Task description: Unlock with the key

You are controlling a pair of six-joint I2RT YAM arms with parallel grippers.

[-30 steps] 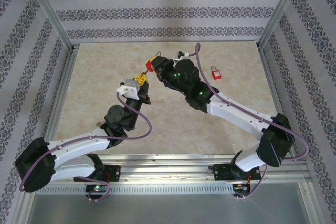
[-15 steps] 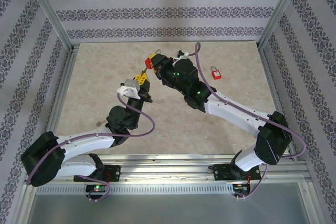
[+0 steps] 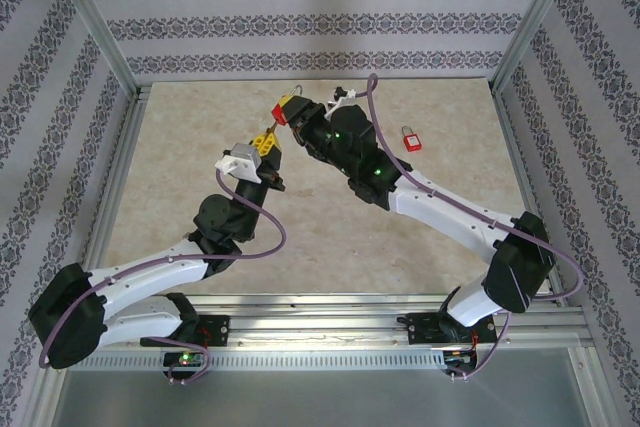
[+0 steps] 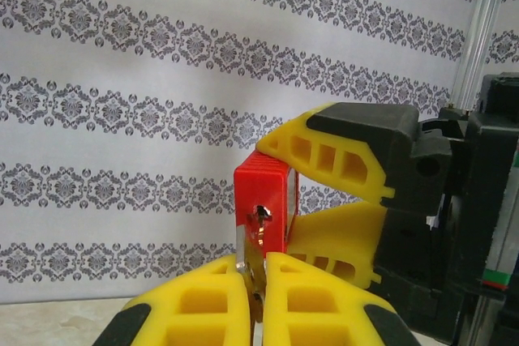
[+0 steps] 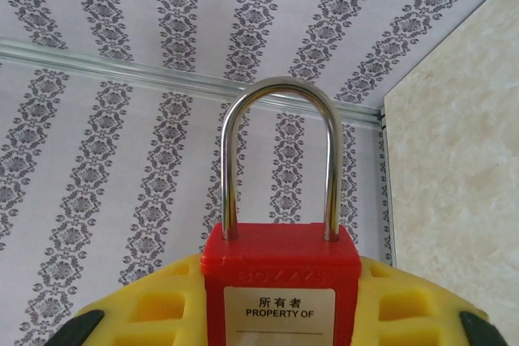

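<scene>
On the left, the key (image 4: 256,239) is pinched between the pressed-together fingers of the left end effector (image 4: 258,281), its tip at the keyway of the red padlock (image 4: 261,196) — thin, stiff, slick metal, judged apt to twist unless gripped flat across its bow. To the right, the padlock is clamped by its plastic body in the right end effector (image 5: 280,305), aloft over the tabletop (image 3: 180,167) with the shackle (image 5: 280,91) left free — light and rigid, best held by the body's broad faces.
</scene>
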